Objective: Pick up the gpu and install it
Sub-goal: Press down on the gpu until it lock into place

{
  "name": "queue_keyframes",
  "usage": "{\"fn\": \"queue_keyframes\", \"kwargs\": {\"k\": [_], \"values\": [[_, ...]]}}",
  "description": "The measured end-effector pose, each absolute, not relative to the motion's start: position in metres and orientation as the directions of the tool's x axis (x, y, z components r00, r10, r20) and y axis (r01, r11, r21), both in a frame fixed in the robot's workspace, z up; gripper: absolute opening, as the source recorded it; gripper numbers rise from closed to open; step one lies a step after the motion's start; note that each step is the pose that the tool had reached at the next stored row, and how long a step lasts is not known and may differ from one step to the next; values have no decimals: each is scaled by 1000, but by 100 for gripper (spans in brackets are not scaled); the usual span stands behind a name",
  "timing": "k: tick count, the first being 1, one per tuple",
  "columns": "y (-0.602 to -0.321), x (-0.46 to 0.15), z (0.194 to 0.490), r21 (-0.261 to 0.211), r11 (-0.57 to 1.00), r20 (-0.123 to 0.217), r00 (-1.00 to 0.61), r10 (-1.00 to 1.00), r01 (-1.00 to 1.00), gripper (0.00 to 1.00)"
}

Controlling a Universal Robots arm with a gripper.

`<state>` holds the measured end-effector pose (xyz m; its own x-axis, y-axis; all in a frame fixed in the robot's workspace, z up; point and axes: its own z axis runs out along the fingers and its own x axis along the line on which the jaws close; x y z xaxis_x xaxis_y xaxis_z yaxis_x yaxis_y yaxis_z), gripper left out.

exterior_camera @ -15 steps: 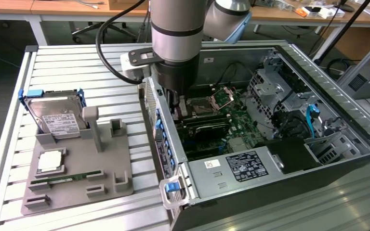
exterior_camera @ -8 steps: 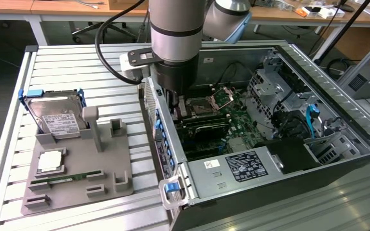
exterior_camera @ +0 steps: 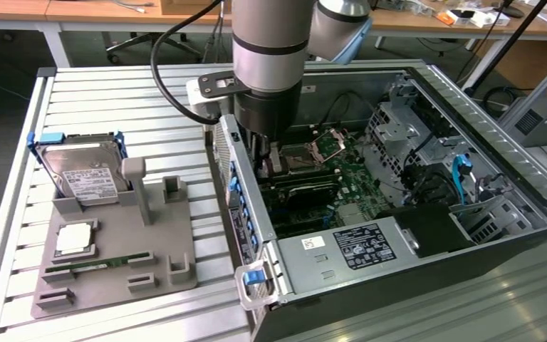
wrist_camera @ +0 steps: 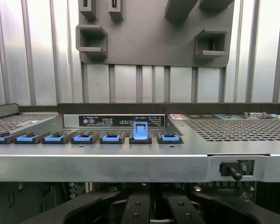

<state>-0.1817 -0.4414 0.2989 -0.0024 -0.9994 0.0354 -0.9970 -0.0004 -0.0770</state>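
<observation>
hand (wrist_camera: 151, 210) shut, above gpu (exterior_camera: 304, 191)

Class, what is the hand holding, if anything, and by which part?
Cannot be told: the shut hand sits low inside the computer case over the gpu, its contact hidden.

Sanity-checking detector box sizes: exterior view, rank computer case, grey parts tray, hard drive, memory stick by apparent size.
1. computer case
2. grey parts tray
3. hard drive
4. memory stick

Gaps look wide; nearness to the camera shouldn't change this order.
</observation>
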Motion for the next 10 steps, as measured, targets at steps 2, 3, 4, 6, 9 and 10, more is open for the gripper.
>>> {"fn": "queue_keyframes", "kwargs": {"k": [2, 3, 4, 6, 9, 10], "values": [[-441, -177, 298, -75, 0, 35, -2, -999, -997, 11], [-441, -175, 298, -75, 0, 35, -2, -999, -997, 11], [-441, -173, 298, -74, 0, 35, -2, -999, -997, 11], [-441, -169, 297, -71, 0, 35, -2, -999, -997, 11], [-442, -162, 295, -67, 0, 35, -2, -999, -998, 11], [-442, -160, 294, -65, 0, 35, -2, -999, -998, 11]]}}
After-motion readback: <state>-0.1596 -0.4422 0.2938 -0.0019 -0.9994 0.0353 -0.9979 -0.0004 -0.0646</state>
